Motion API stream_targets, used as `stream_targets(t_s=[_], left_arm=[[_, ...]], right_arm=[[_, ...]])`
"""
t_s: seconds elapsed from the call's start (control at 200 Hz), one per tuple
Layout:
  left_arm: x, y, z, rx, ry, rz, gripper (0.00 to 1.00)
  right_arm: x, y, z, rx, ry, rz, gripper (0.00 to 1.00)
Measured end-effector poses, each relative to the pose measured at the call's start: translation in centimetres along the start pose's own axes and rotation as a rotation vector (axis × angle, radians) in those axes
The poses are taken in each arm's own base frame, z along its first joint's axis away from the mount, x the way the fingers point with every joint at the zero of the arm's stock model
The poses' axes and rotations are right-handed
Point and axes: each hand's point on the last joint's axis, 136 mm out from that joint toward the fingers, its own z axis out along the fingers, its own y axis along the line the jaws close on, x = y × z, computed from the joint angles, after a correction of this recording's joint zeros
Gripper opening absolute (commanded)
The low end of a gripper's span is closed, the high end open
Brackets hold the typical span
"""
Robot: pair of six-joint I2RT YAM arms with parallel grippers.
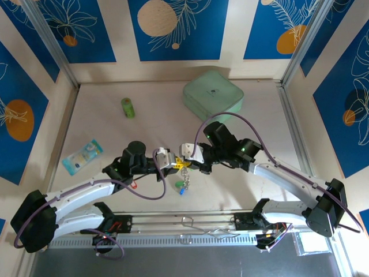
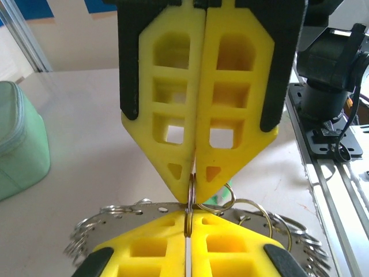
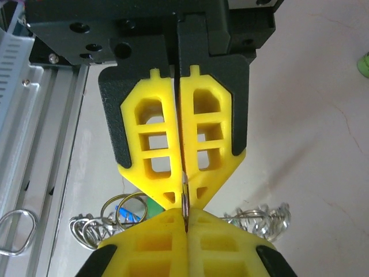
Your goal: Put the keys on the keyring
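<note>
My left gripper (image 1: pixel 177 164) and right gripper (image 1: pixel 187 163) meet tip to tip above the middle of the table. Both are shut on the same small split ring (image 2: pixel 192 193), seen edge-on between the two pairs of yellow fingers. The silvery keyring (image 2: pixel 132 210), with its jagged rim, lies across just behind my left gripper (image 2: pixel 190 218). In the right wrist view the split ring (image 3: pixel 185 203) runs into my right gripper (image 3: pixel 185 222). Keys with a green tag (image 1: pixel 179 184) and a blue tag (image 1: pixel 182 190) hang below the grippers. A red-tagged key (image 1: pixel 134 185) lies by the left arm.
A pale green box (image 1: pixel 213 95) sits at the back right and a green cylinder (image 1: pixel 127 107) at the back left. A blue-and-white packet (image 1: pixel 82 156) lies at the left. A metal rail (image 1: pixel 230 226) with a wire clip (image 1: pixel 187 221) runs along the near edge.
</note>
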Motion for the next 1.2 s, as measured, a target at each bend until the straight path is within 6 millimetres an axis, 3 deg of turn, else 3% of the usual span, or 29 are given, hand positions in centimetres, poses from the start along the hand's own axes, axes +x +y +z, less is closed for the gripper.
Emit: stream_targets(t_s=[0.105,0.185,0.28,0.425,0.835,1.2], left_arm=[[0.0,-0.1,0.0,0.008,0.003,-0.003,0.00],[-0.1,-0.1,0.0,0.008,0.000,-0.003,0.00],[-0.7,0.1,0.0,0.000,-0.023,0.004,0.00],[-1.6,0.3,-0.2,-0.017,-0.081,0.002,0.00],[-1.7,0.3,-0.2,-0.031,-0.157,-0.062,0.00],[-2.5,0.4,-0.4,-0.034,-0.193,-0.061,0.00]], right_arm=[[0.1,0.1,0.0,-0.003,0.018,-0.017,0.00],[0.0,0.0,-0.2,0.001,0.013,-0.009,0.23],[-0.4,-0.3,-0.9,0.009,-0.059,0.029,0.34],[-0.2,-1.2,-3.0,0.054,-0.186,0.116,0.38],[1.2,0.0,-1.8,0.015,-0.200,0.201,0.36],[1.3,-0.1,-1.2,0.006,-0.192,0.207,0.06]])
